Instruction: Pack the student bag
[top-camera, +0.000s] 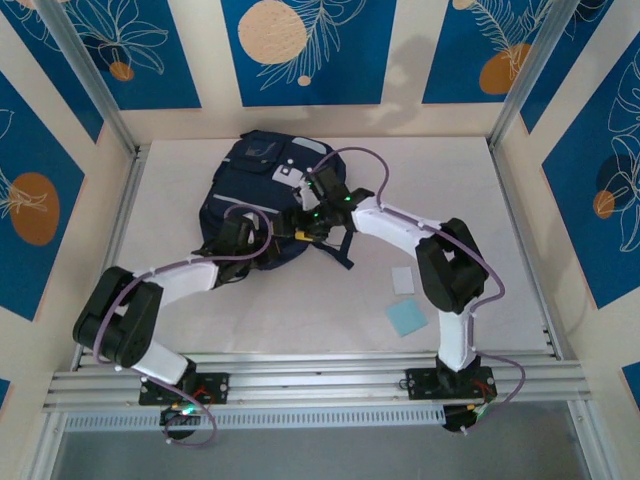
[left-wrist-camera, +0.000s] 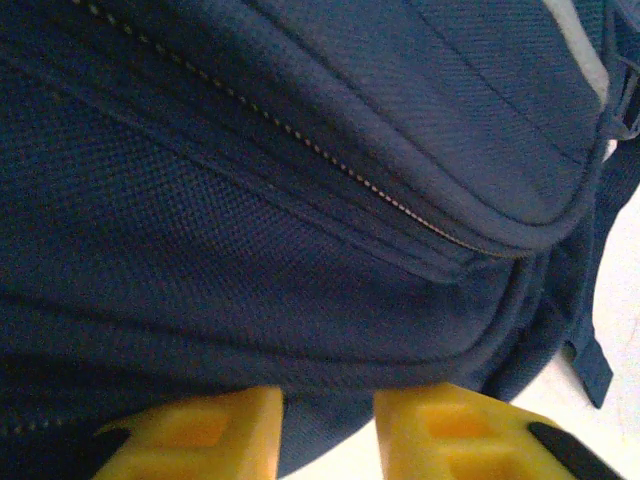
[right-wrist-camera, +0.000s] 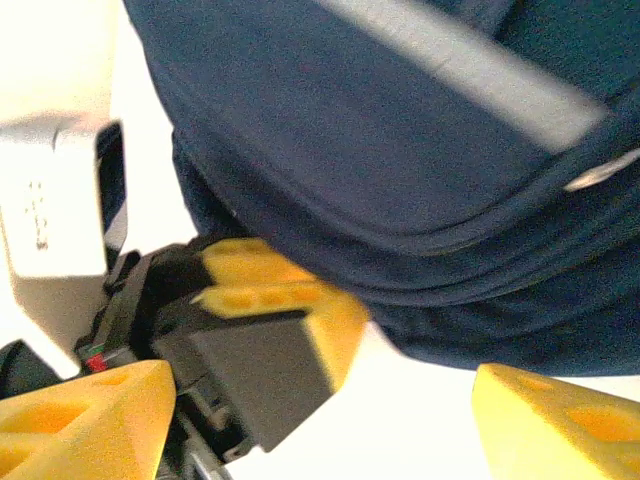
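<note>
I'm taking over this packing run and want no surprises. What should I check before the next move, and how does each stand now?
1. Right hand open: ok, jaws wide apart, nothing between.
2. Left hand free of the student bag: cannot tell; jaws apart, fabric at their tips.
3. Zipper open: not ok, the visible stretch looks shut.
4. Hands clear of each other: not ok, both crowd the bag's near edge.
5. White square and light blue square ready: ok, lying right of the bag.
</note>
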